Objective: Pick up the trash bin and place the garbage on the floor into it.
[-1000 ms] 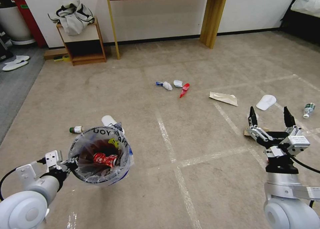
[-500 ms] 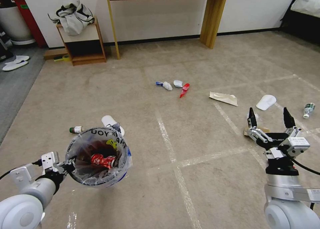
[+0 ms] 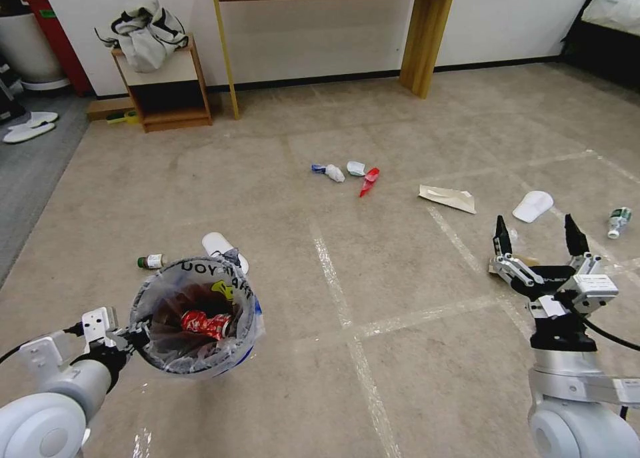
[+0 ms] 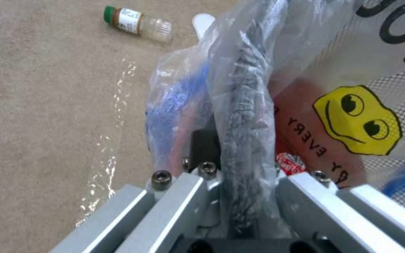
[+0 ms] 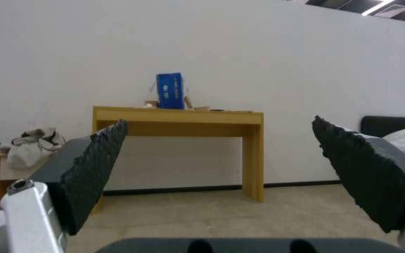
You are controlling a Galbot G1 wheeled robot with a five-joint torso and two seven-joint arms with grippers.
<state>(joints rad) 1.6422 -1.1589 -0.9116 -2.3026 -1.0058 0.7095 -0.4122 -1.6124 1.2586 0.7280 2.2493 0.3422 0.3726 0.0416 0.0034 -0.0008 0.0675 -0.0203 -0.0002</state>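
The left pincer [image 3: 137, 335], clamped on the bin [image 3: 193, 315], has kept it at the same height, while the open right pincer [image 3: 537, 237] waits over litter.

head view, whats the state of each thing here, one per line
mesh trash bin with clear bag liner: held up off the floor, upright, red crushed can inside
left gripper: shut on the bin's rim
right gripper: open, empty
green-capped small bottle: lying on its side
tan paper bag: flat on the floor
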